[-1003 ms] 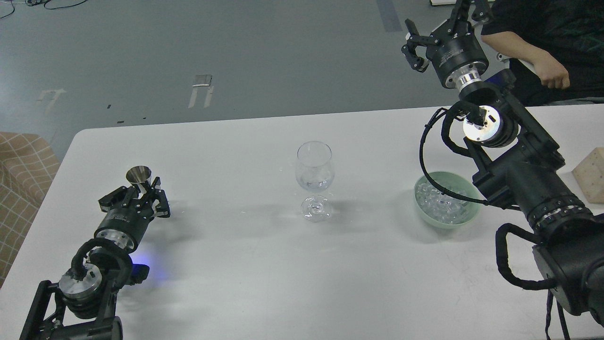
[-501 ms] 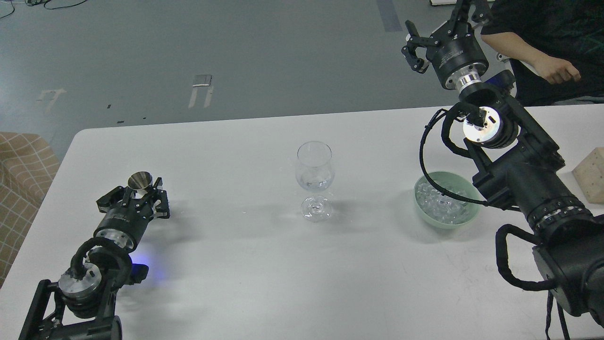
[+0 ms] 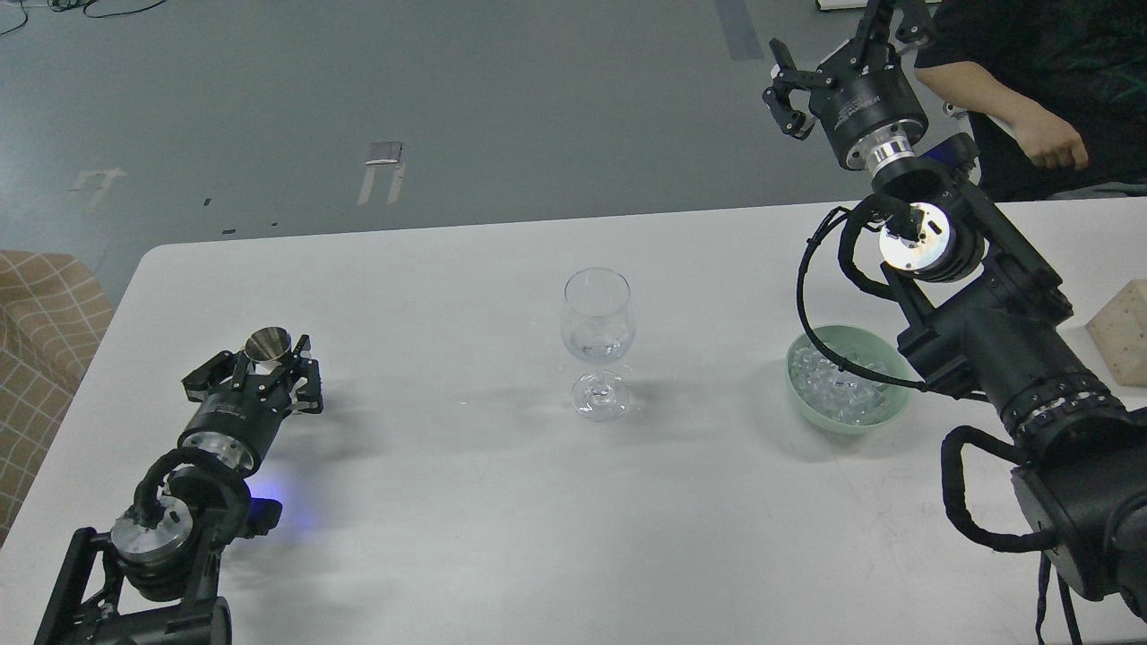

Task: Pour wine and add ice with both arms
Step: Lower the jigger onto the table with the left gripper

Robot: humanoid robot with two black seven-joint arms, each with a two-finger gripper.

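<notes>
Held low over the counter (image 3: pixel 466 502), your left gripper (image 3: pixel 269 365) has its jaws around a small metal cup (image 3: pixel 268 343), upright so nothing spills. The stemmed glass (image 3: pixel 598 340) stands central, within reach of both arms. Your right gripper (image 3: pixel 829 54) hangs raised, jaws spread and empty, well above the ice (image 3: pixel 838 391) in the green bowl (image 3: pixel 806 410).

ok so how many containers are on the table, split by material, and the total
glass: 1, the wine glass, standing upright mid-table
metal: 1, the small metal cup at the left gripper
green ceramic-looking: 1, the bowl holding the ice
total: 3
</notes>
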